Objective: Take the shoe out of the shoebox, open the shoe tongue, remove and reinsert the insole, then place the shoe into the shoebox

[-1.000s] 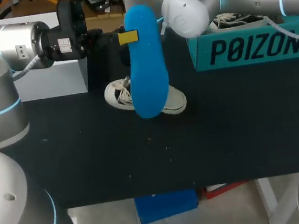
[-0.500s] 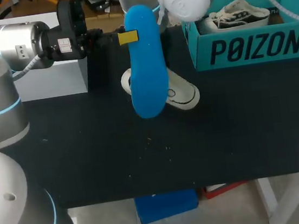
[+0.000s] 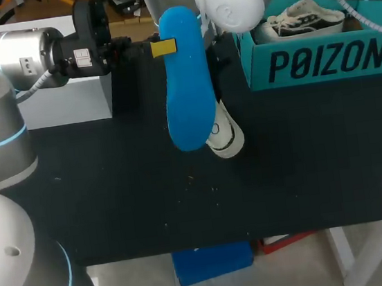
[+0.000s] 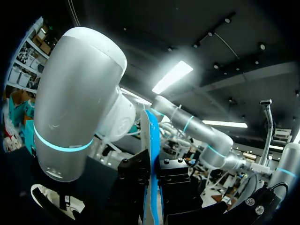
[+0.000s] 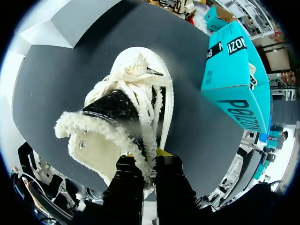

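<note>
My left gripper (image 3: 163, 47) is shut on the blue insole (image 3: 187, 87), which hangs lengthwise above the black table. In the left wrist view the insole's thin edge (image 4: 152, 140) is pinched between that gripper's (image 4: 153, 165) black fingers. Behind the insole, the white and black shoe (image 3: 224, 136) hangs from my right arm (image 3: 231, 4), toe tilted down toward the table. In the right wrist view my right gripper (image 5: 149, 161) is shut on the shoe's (image 5: 126, 117) fleece-lined collar, with the laces and toe pointing away. The teal shoebox (image 3: 324, 60) stands at the back right.
A second shoe (image 3: 304, 17) lies inside the teal shoebox. A white box (image 3: 67, 99) stands at the back left, under my left arm. The black tabletop (image 3: 184, 199) stretches toward the front edge.
My right arm has swung the shoe round from lying sideways behind the insole to hanging toe-down. The left arm and insole have stayed put.
</note>
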Available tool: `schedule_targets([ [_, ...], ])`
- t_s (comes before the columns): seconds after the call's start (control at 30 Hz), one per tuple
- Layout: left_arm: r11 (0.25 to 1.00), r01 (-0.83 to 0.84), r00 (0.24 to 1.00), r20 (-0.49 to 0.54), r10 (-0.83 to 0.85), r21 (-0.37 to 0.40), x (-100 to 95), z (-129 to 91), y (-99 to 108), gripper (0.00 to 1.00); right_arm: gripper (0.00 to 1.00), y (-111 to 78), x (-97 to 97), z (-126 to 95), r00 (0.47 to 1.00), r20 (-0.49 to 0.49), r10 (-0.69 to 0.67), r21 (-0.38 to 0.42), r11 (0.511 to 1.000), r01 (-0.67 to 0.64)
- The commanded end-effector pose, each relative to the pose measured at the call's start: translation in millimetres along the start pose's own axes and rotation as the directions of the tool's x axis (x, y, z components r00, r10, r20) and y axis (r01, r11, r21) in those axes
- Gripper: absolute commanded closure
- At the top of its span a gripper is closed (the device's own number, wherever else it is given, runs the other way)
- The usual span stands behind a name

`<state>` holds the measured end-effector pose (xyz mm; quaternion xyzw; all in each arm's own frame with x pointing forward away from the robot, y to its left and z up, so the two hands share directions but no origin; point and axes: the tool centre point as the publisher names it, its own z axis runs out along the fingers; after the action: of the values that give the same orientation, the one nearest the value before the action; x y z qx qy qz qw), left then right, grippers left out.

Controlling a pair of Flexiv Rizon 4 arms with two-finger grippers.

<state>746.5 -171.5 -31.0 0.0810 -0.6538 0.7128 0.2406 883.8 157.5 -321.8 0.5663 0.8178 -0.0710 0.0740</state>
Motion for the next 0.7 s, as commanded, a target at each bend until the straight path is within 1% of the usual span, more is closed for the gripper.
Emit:
schedule_targets([
  [0.03, 1.000, -0.001, 1.000, 0.003, 0.001, 0.001, -0.8, 2, 1, 1.00, 1.00, 0.6, 6.4, 6, 0.937, -0.037, 0.349, 0.011, 0.937, -0.348],
  [0.2, 1.000, -0.001, 1.000, 0.003, 0.001, 0.001, -0.8, 2, 1, 1.00, 1.00, 0.1, 15.8, 10, 0.936, -0.061, 0.346, -0.004, 0.938, -0.347],
  [0.43, 1.000, -0.001, 1.000, 0.003, 0.001, 0.001, -0.8, 2, 1, 1.00, 1.00, -0.8, 24.9, 15, 0.936, -0.061, 0.347, -0.012, 0.937, -0.348],
  [0.5, 1.000, -0.001, 1.000, 0.003, 0.001, 0.001, -0.8, 2, 1, 1.00, 1.00, -1.4, 27.9, 18, 0.944, -0.066, 0.324, -0.024, 0.945, -0.327],
  [0.7, 1.000, -0.001, 1.000, 0.003, 0.001, 0.001, -0.8, 2, 1, 1.00, 1.00, -0.9, 33.8, 28, 0.950, -0.075, 0.304, -0.016, 0.952, -0.306],
])
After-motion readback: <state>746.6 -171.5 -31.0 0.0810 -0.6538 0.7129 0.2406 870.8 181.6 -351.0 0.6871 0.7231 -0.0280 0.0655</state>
